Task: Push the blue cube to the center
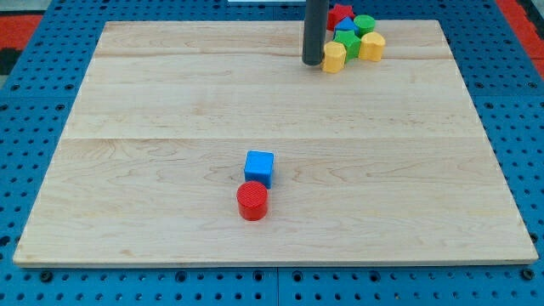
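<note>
The blue cube sits on the wooden board, a little below the middle of the view. A red cylinder touches it just below and slightly left. My tip is near the view's top, right of centre, far above the blue cube. It stands just left of a cluster of blocks and close to a yellow block.
The cluster at the view's top right holds a red star-like block, a green cylinder, a blue block, a green block and a second yellow block. A blue pegboard surrounds the board.
</note>
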